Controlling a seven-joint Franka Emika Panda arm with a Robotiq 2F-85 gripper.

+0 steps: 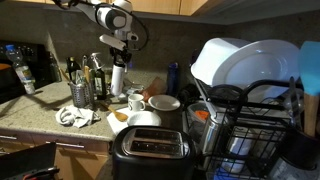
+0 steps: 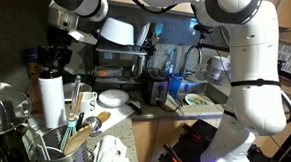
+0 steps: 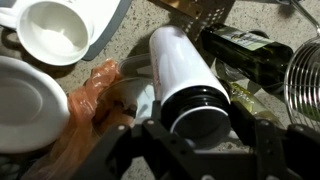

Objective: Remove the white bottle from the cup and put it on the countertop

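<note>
Now | tool (image 3: 200,135) closed around white bottle (image 3: 183,70) at its dark cap | bottle upright, beside cup (image 3: 52,30), over table (image 3: 135,30) | likely light, rigid, slippery | grip just below cap

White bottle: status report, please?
Gripper straddles top of white bottle; grip unclear. Bottle upright, out of the cup, over countertop. Dark glass bottle close beside it.

Kitchen clutter, lots of dishes and bottles.
Black toaster (image 1: 150,150) up front; wire dish rack (image 1: 250,125) stacked with white plates (image 1: 245,60); dark oil bottles (image 1: 92,72) behind metal mesh holder (image 1: 80,93); crumpled cloth (image 1: 72,117) nearby; clear water bottle (image 1: 22,75) far off; utensil holder (image 2: 63,135) in foreground; orange wrapper (image 3: 88,95) in wrist view.
</note>
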